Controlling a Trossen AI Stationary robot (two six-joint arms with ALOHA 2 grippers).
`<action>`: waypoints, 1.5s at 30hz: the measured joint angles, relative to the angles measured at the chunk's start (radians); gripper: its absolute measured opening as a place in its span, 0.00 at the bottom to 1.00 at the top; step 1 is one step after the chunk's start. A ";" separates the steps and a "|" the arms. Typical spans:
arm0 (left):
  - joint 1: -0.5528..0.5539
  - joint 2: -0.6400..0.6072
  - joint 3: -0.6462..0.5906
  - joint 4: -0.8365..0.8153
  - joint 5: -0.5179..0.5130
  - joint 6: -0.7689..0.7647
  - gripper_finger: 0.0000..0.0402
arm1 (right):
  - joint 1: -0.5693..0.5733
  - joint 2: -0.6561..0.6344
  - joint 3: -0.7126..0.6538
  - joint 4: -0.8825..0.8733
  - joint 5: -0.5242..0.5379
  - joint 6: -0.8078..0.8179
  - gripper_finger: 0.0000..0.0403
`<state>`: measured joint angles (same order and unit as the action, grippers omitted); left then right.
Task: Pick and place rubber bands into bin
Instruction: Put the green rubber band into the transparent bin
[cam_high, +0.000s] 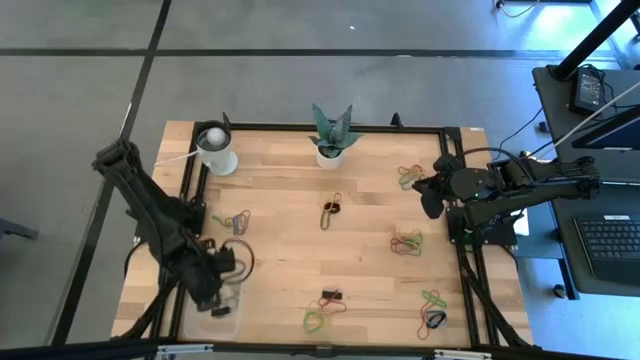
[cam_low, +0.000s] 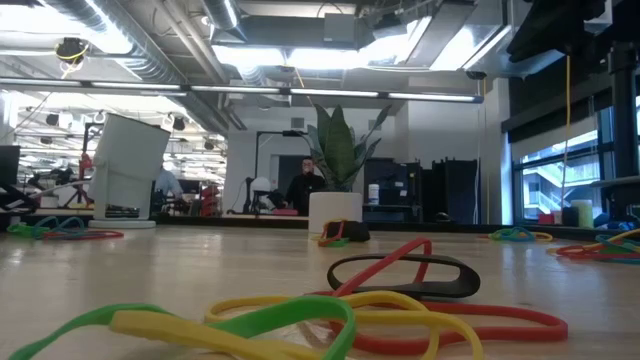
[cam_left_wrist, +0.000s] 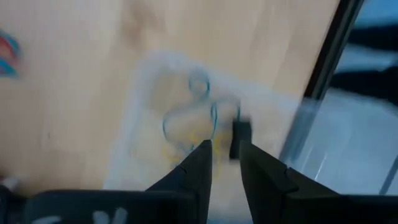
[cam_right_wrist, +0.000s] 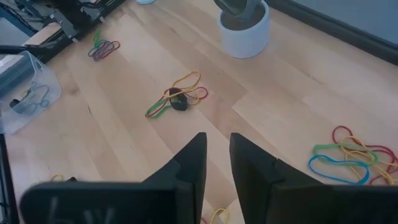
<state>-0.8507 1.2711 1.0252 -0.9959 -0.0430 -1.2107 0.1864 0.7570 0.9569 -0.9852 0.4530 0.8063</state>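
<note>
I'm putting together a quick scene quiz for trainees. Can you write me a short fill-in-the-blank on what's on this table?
1. The left gripper hovers over the clear ____ at the table's front left corner.
2. The white pot at the back edge holds a ____.
3. The right gripper, at the table's right side, holds ____.
4. The rubber bands lie in scattered ____ on the wood.

Missing words: bin; plant; nothing; clusters
</note>
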 joint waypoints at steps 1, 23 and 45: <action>0.020 -0.021 0.000 0.002 -0.024 0.006 0.18 | 0.000 0.000 0.000 0.000 0.000 -0.002 0.18; 0.638 0.274 0.081 0.662 -0.008 0.723 0.00 | 0.001 0.042 0.000 -0.064 -0.115 -0.139 0.15; 0.675 0.508 0.362 0.470 -0.047 1.046 0.01 | 0.220 0.234 0.000 -0.108 -0.323 0.068 0.00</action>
<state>-0.1754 1.7794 1.3872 -0.5256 -0.0896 -0.1646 0.4060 0.9912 0.9565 -1.0931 0.1299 0.8744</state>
